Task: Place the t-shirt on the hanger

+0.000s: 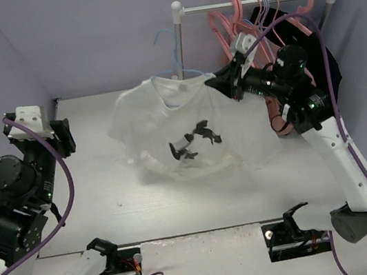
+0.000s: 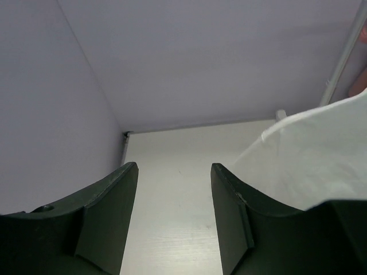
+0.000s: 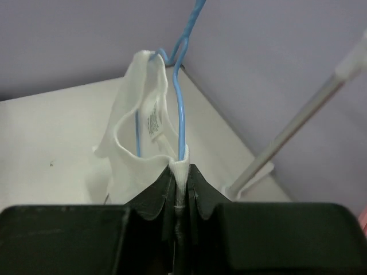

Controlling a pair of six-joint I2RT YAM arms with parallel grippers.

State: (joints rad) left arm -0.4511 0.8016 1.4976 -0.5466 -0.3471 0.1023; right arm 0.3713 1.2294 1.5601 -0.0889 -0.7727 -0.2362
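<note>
Pinching the t-shirt (image 1: 192,125) shoulder and the hanger (image 3: 181,114) wire together, the right hand (image 3: 180,172) is holding both above the far middle of the surface (image 1: 111,211), with the wire passing through the collar. Just right, a rack (image 1: 253,1) is carrying pink hangers (image 1: 226,29) and a black garment (image 1: 337,78). The left hand (image 2: 174,169) is hanging part open, empty, at the left.

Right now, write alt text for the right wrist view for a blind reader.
The right gripper is shut on a fold of the white t-shirt, pinching it against the blue hanger. The hook rises out of frame, the collar and label hang around the wire above a white table, and a rack pole slants at right.
</note>
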